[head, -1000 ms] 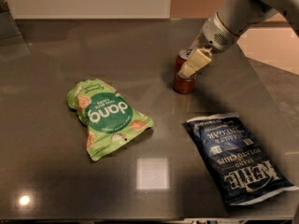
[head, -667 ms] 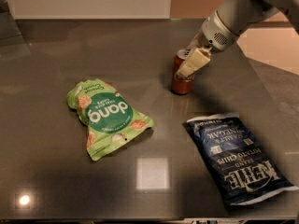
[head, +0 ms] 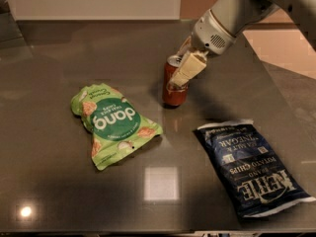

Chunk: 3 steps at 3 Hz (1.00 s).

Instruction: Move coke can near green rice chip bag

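The red coke can (head: 173, 89) stands upright on the dark tabletop (head: 74, 58), right of the middle. My gripper (head: 180, 75) comes down from the upper right and is shut on the can's upper part, with one cream finger (head: 189, 67) across its front. The green rice chip bag (head: 112, 123) lies flat to the left of the can, with a short gap of bare table between them.
A large dark blue chip bag (head: 253, 166) lies flat at the front right. The table's right edge (head: 276, 83) runs diagonally behind the arm, with a light floor beyond. A wall stands behind the table's far edge.
My gripper has moved left with the coke can in it, bringing the can closer to the green rice chip bag. Both bags have stayed in place.
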Each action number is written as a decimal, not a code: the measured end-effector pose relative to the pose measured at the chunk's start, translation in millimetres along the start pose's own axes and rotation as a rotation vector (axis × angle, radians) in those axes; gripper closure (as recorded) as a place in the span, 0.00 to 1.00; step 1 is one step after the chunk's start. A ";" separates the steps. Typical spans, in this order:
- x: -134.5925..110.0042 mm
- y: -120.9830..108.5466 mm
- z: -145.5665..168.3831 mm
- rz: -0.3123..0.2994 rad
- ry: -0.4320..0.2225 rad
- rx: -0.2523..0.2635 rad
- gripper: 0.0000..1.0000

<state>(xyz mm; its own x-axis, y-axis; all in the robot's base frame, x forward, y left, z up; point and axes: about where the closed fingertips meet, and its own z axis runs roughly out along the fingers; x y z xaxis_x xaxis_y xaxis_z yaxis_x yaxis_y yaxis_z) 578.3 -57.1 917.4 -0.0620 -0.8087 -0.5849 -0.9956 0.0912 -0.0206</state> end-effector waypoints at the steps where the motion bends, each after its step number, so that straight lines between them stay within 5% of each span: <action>1: -12.0 10.4 17.2 -0.042 0.012 -0.035 1.00; 3: -23.3 20.4 33.6 -0.071 -0.001 -0.074 0.59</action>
<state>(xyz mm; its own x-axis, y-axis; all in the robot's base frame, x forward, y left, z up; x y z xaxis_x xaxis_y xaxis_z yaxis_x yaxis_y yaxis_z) 561.8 -16.9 903.3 0.0091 -0.8109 -0.5851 -1.0000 -0.0097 -0.0021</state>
